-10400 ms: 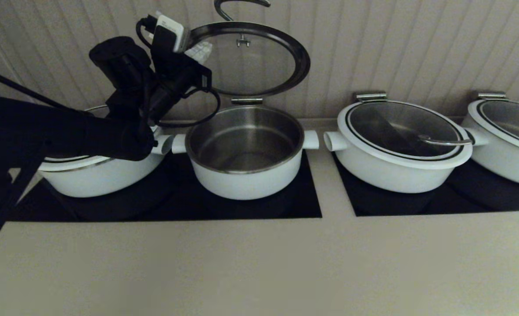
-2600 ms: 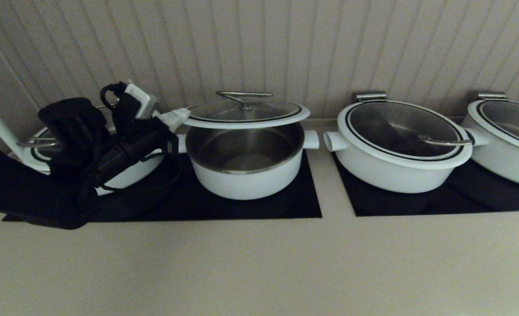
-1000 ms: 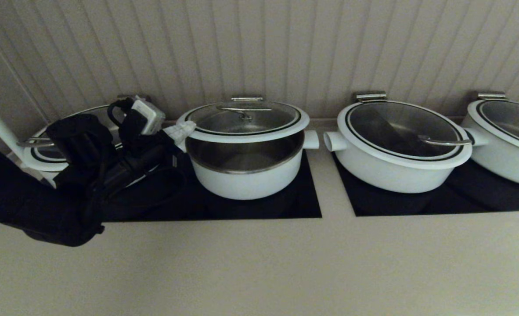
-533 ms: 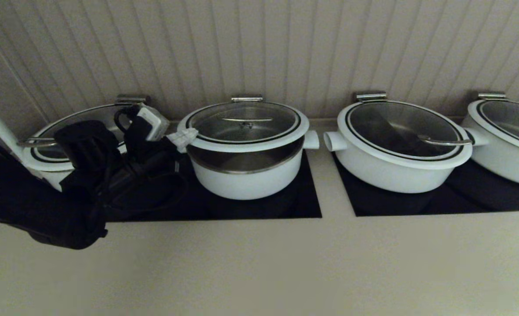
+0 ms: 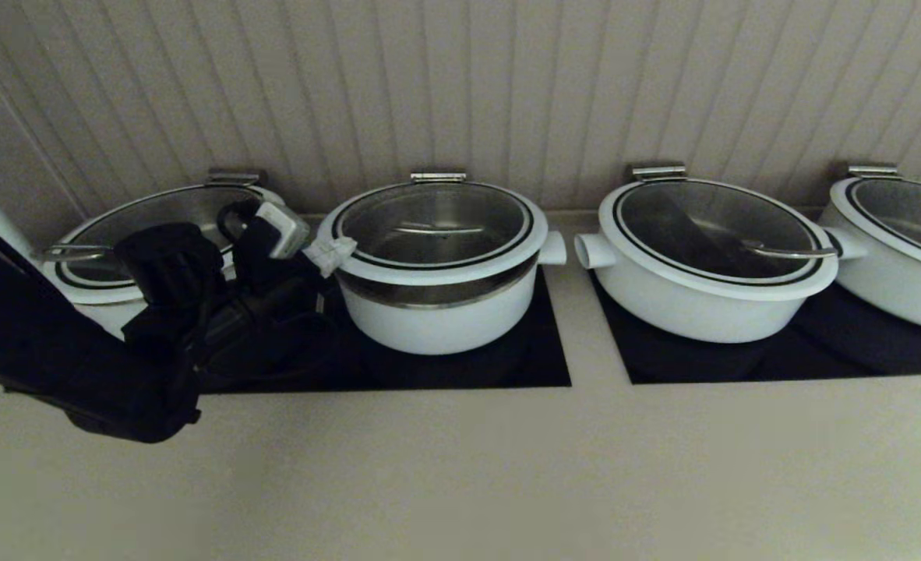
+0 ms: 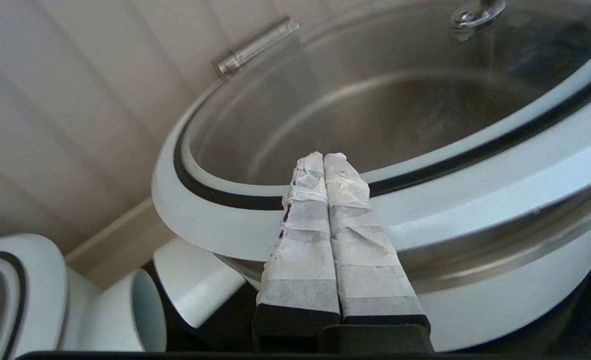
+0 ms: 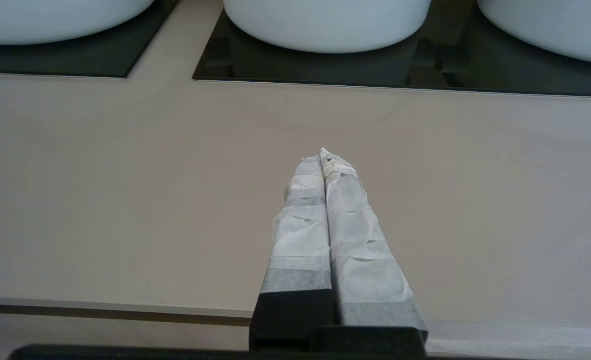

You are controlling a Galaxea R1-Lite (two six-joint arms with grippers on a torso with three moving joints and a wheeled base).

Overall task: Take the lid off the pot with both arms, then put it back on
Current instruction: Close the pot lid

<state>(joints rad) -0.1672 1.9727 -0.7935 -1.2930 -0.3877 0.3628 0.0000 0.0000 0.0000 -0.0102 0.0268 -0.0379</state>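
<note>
At the far left a wide white pot (image 5: 110, 304) is sitting partly behind the left arm. The left gripper (image 5: 334, 251) is resting against the left edge of the lid (image 5: 434, 234), its taped fingers (image 6: 320, 220) pressed together with nothing between them. The lid is tilting over the pot (image 5: 439, 312), near edge raised off the steel rim, its bar handle (image 5: 437, 229) running left to right. Two wider lidded pots (image 5: 710, 257) are standing to the right. The right gripper (image 7: 325, 160) is hovering over the beige counter (image 7: 125, 190), fingers closed and empty.
</note>
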